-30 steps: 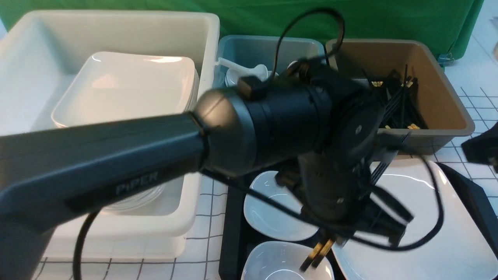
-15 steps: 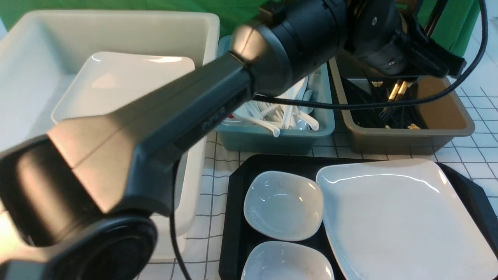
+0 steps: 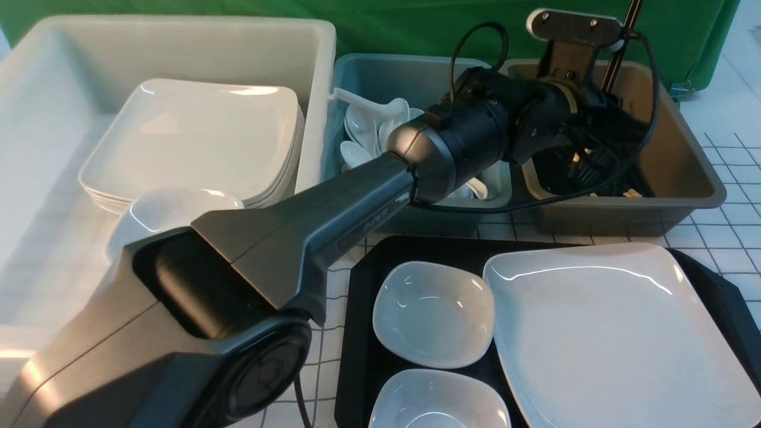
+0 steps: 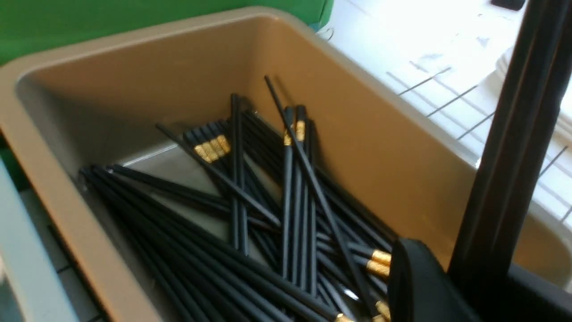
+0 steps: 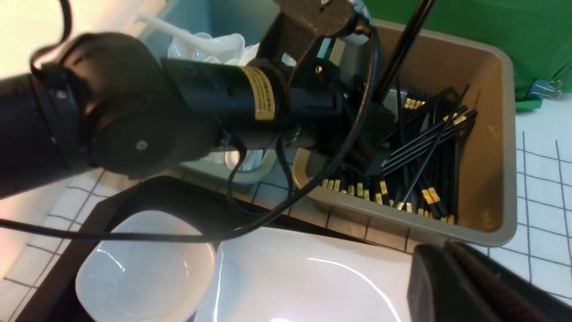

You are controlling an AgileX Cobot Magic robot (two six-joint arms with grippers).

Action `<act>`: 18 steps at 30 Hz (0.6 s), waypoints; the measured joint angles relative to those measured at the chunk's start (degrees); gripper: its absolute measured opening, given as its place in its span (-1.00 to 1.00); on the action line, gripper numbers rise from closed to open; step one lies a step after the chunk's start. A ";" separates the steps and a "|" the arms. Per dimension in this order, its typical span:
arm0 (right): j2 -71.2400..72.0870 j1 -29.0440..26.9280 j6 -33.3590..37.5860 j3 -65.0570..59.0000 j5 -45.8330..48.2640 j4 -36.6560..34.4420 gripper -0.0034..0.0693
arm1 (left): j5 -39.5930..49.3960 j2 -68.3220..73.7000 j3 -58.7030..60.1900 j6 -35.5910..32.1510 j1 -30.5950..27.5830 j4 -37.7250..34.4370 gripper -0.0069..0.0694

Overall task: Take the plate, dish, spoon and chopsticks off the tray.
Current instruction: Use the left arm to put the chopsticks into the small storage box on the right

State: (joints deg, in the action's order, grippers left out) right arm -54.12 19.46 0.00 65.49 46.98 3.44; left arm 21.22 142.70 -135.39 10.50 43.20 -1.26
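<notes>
My left gripper (image 3: 597,122) hangs inside the brown tub (image 3: 684,154), shut on a pair of black chopsticks (image 3: 625,41) that stick up out of it. In the left wrist view the held chopsticks (image 4: 514,134) rise between the jaws of the left gripper (image 4: 473,286). The large white plate (image 3: 618,333) lies on the right of the black tray (image 3: 357,333). Two small white dishes (image 3: 433,312) (image 3: 437,404) lie on its left. No spoon shows on the tray. My right gripper (image 5: 442,250) hovers shut and empty out of the front view.
The brown tub (image 4: 366,116) holds several loose chopsticks (image 4: 268,214). A blue bin (image 3: 357,77) with several white spoons stands beside it. At the left, a big white tub (image 3: 178,35) holds stacked plates (image 3: 190,137) and small dishes (image 3: 166,214). My left arm (image 3: 297,238) crosses the view.
My left arm has carried the chopsticks up from over the tray and back into the brown tub. The right gripper has left the front view's right edge.
</notes>
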 joint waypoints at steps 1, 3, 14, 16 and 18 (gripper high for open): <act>0.00 0.00 0.00 0.00 0.06 0.00 -0.82 | -0.06 0.31 -0.05 0.00 -0.15 0.00 -0.61; 0.00 0.00 0.00 0.00 0.00 0.00 -0.81 | -0.35 0.82 -0.12 0.00 -0.35 0.53 -0.60; 0.00 0.00 0.00 0.00 -0.06 0.64 -0.77 | 0.91 2.64 -0.19 0.00 -0.62 4.02 -0.21; 0.00 0.00 0.00 0.00 0.08 0.64 -0.76 | 3.00 2.58 -0.24 0.00 -0.62 4.11 -0.10; 0.00 0.00 0.00 0.00 0.15 0.64 -0.74 | 6.66 2.16 -0.24 0.00 -0.62 4.45 0.02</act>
State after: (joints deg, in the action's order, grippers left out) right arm -54.12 19.46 0.00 65.49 47.13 4.08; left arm 27.88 144.86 -135.63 10.50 42.57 3.19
